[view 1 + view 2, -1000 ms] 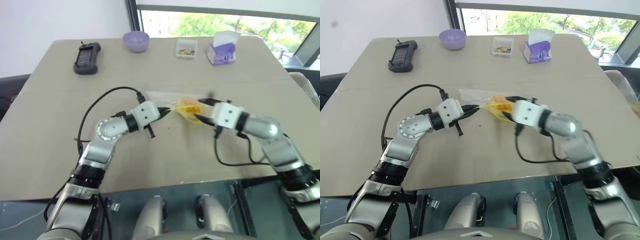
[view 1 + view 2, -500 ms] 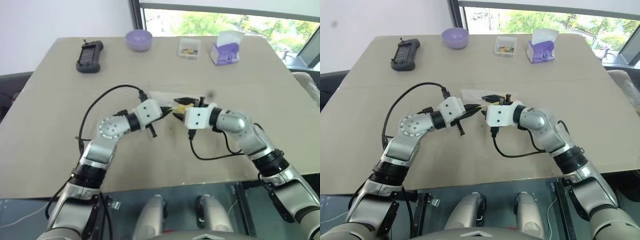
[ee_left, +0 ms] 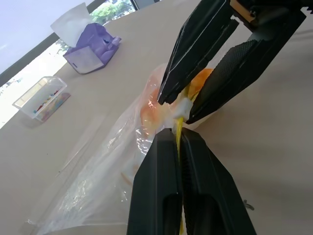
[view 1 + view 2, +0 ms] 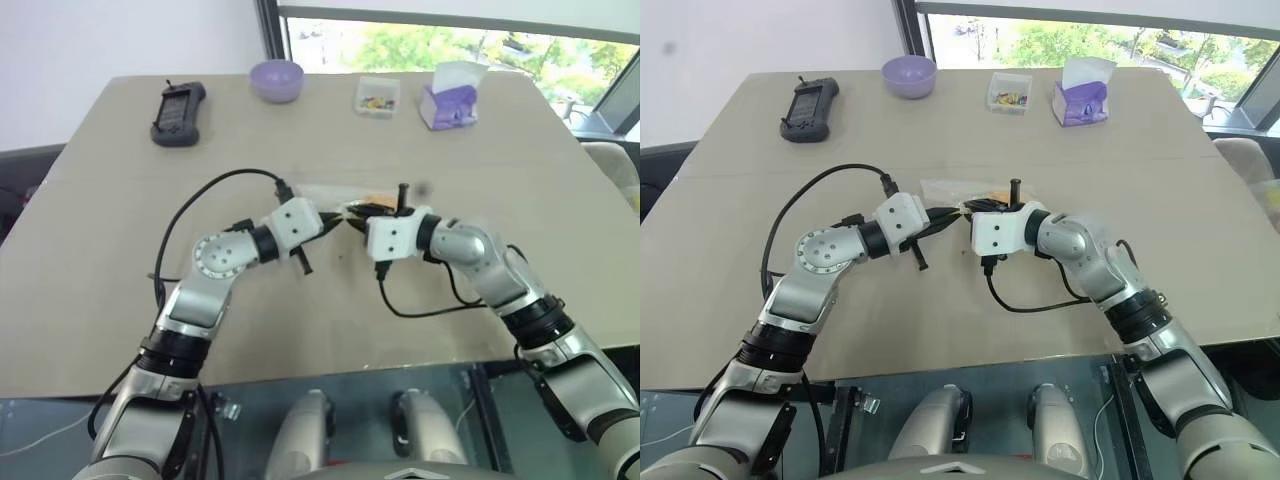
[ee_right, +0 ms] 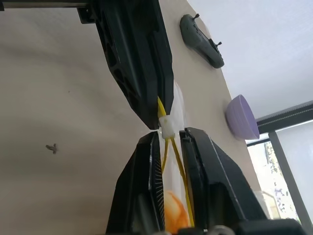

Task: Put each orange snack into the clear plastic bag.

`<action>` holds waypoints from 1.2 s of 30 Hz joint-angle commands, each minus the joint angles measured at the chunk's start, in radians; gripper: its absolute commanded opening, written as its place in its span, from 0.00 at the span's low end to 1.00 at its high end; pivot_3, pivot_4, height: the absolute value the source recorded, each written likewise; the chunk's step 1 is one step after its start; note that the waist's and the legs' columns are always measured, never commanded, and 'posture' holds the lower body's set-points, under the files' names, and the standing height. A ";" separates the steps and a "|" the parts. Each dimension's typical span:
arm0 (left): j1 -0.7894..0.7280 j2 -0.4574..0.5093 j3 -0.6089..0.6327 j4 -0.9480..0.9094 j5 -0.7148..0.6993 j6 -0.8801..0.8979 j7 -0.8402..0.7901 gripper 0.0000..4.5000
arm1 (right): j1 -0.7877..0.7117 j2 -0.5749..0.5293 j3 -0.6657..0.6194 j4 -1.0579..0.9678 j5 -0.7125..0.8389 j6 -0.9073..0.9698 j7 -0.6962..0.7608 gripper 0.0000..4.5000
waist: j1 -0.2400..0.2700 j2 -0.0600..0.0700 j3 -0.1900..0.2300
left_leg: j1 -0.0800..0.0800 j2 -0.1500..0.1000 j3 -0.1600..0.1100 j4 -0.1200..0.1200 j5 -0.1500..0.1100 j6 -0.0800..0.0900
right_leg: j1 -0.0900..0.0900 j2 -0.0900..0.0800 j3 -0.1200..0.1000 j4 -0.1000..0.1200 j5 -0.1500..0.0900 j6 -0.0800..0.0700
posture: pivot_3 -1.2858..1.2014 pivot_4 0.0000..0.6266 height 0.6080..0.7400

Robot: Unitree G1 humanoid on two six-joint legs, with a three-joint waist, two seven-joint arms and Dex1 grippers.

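Snack [image 3: 198, 85] inside bag [image 3: 105, 166], wrist views confirm.

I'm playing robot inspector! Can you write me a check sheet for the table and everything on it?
Surface: beige table, flat.
Job's things: orange snack inside the clear plastic bag.
Clutter: purple bowl, black controller, small clear box, purple tissue box along the far edge.
Grippers: left gripper shut on the bag's yellow seal strip; right gripper fingers flank the strip's white slider.
Cables: black cables loop from both wrists.
Surroundings: window, trees outside.
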 commanded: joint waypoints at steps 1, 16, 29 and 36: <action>-0.007 0.006 0.024 -0.047 -0.005 -0.007 0.010 0.00 | -0.033 0.010 -0.004 -0.014 -0.001 -0.025 -0.009 0.16 | 0.000 0.000 0.000 | 0.000 0.000 0.000 0.000 0.000 0.000 | 0.000 0.000 0.000 0.000 0.000 0.000 | 0.52 0.24 1.00; -0.002 0.007 0.027 -0.049 -0.006 -0.005 0.017 0.00 | -0.047 0.018 -0.002 0.014 0.000 -0.051 0.001 0.01 | 0.000 0.000 0.000 | 0.000 0.000 0.000 0.000 0.000 0.000 | 0.000 0.000 0.000 0.000 0.000 0.000 | 0.52 0.24 1.00; 0.097 0.067 0.125 -0.113 -0.183 0.020 -0.093 0.00 | 0.022 -0.030 -0.052 -0.034 0.005 0.020 0.012 0.01 | -0.001 0.000 0.000 | 0.000 0.001 -0.002 0.000 0.000 0.000 | 0.000 0.000 0.000 0.000 0.000 0.000 | 0.52 0.24 1.00; 0.133 0.092 0.145 -0.118 -0.189 -0.001 -0.095 0.00 | 0.057 -0.057 -0.073 -0.051 0.021 0.077 0.012 0.01 | 0.001 0.000 0.000 | 0.000 0.001 -0.002 0.000 0.000 0.000 | 0.000 0.000 0.000 0.000 0.000 0.000 | 0.52 0.24 1.00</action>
